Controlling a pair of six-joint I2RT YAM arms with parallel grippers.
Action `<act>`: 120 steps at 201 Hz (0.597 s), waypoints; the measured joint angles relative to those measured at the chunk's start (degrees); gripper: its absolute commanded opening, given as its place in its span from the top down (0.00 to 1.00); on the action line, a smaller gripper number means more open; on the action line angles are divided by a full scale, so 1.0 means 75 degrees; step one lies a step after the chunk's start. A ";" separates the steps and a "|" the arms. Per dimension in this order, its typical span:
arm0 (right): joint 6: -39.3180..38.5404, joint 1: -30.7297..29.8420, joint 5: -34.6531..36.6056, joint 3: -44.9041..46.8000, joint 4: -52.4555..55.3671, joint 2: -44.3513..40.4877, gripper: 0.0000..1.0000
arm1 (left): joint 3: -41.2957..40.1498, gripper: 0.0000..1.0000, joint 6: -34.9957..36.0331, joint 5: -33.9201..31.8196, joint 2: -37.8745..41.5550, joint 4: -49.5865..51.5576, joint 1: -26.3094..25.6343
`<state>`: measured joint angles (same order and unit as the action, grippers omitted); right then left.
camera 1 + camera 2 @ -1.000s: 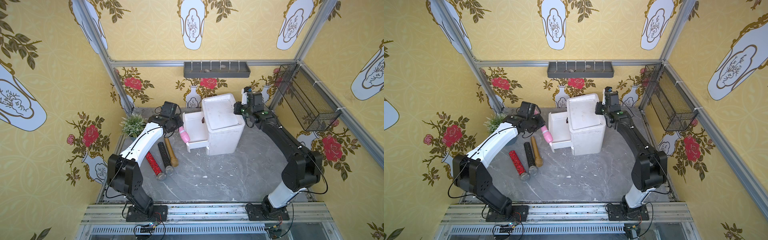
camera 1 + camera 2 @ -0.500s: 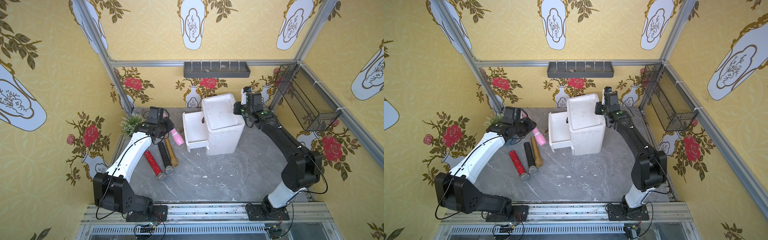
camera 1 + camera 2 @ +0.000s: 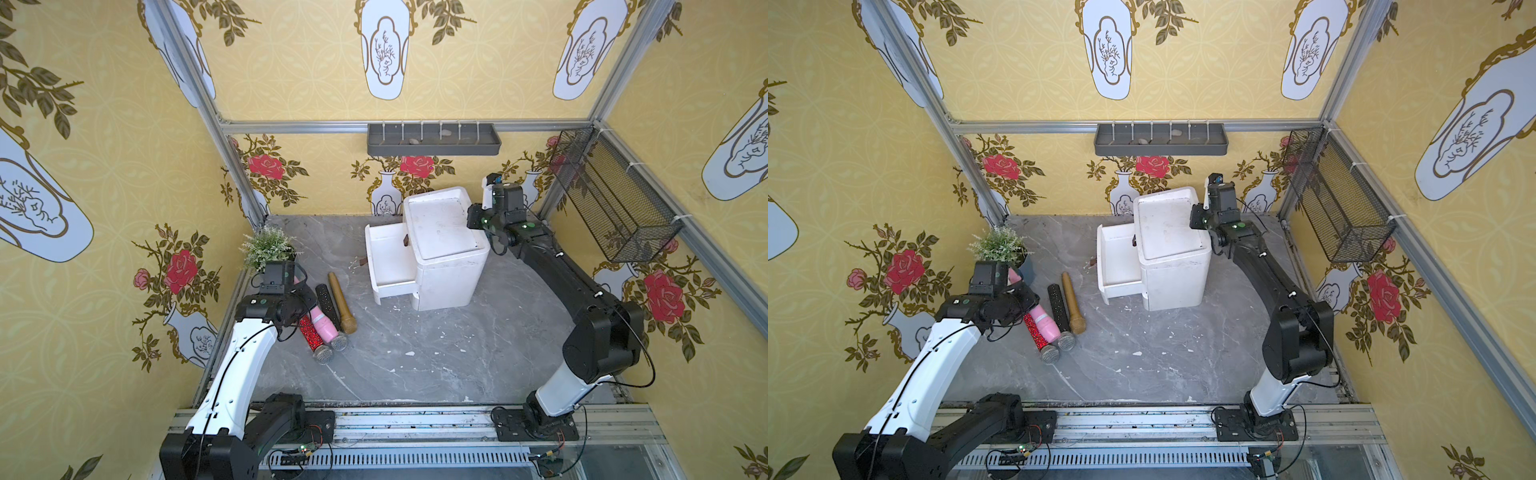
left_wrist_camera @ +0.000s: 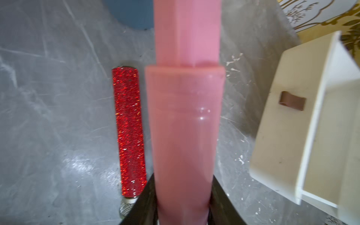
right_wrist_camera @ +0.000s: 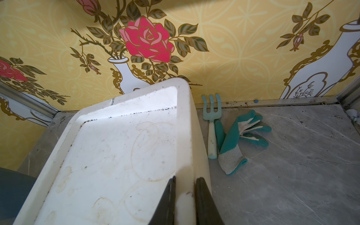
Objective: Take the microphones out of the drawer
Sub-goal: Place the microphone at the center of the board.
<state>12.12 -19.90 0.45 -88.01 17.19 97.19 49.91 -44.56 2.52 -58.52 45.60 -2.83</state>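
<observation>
Microphone [image 4: 185,126] in pink: you have it clamped between the fingers [image 4: 144,196] of your left end effector [image 4: 183,181], which is clenched on its thick body while the narrower end sticks out past the fingertips. It is outside the drawer [image 3: 388,257], well apart from it, low over the table [image 3: 415,353]; in both top views it [image 3: 322,322] [image 3: 1042,318] lies roughly parallel to the other mics, between the red and the black one. Whether it touches them cannot be told. Just beside your left end effector [image 3: 301,309] the red mic [image 4: 129,132] lies flat and nearly parallel to the held one. The black mic [image 3: 326,297] is next out from the left end effector and the gold mic [image 3: 340,303] beyond that. A plant [image 3: 268,247] stands close behind that end effector's wrist. The drawer stands pulled open from the cabinet [image 3: 444,224], and what shows of its floor is bare. Your right end effector [image 5: 186,181] is clenched on the cabinet's top rim, one finger [image 5: 169,198] on the top face and the other down the outer side. On the table near it, past the cabinet's corner, a rake [image 5: 212,132] and a glove [image 5: 231,144] lie touching each other.
</observation>
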 measured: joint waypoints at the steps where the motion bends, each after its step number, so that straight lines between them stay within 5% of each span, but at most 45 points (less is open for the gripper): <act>1: 0.0000 0.0000 0.0000 0.0000 0.0000 0.0000 0.99 | -0.0020 1.00 0.0003 -0.0003 0.0009 0.0009 0.0012; 120: -0.0061 0.0009 -0.0006 -0.0017 -0.0009 0.0012 0.99 | -0.1591 1.00 0.0405 -0.0586 -0.0452 -0.0160 0.1212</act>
<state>11.66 -19.84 0.40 -88.14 17.12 97.27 37.98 -41.52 -1.87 -61.91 44.40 6.26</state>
